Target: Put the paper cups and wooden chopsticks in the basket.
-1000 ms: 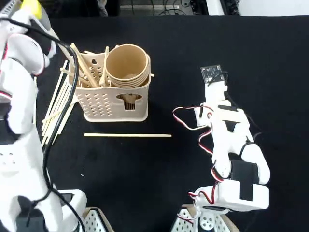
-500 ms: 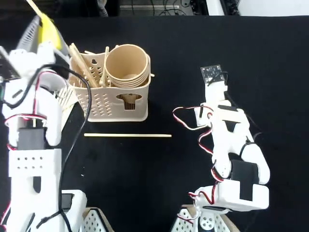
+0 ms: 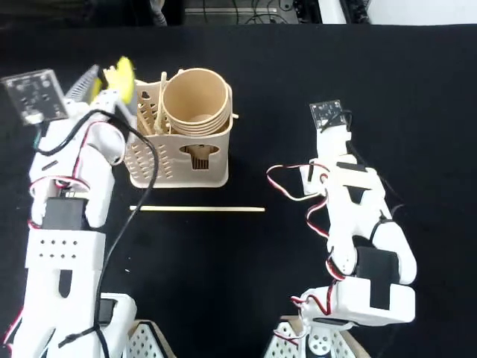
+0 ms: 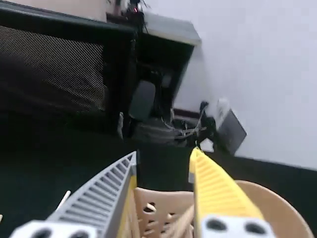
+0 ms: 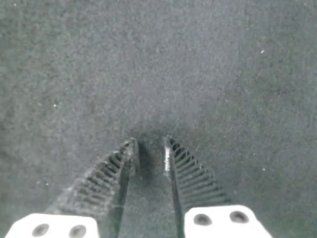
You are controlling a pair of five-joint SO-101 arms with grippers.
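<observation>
Here, left gripper (image 4: 163, 152) parted over basket (image 3: 171, 160)

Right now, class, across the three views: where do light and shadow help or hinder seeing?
High view: even light, the pale basket and lone chopstick stand out on the black cloth. Left wrist view: bright white wall behind the left end effector. Right wrist view: a dark shadow on the cloth under the right end effector.
</observation>
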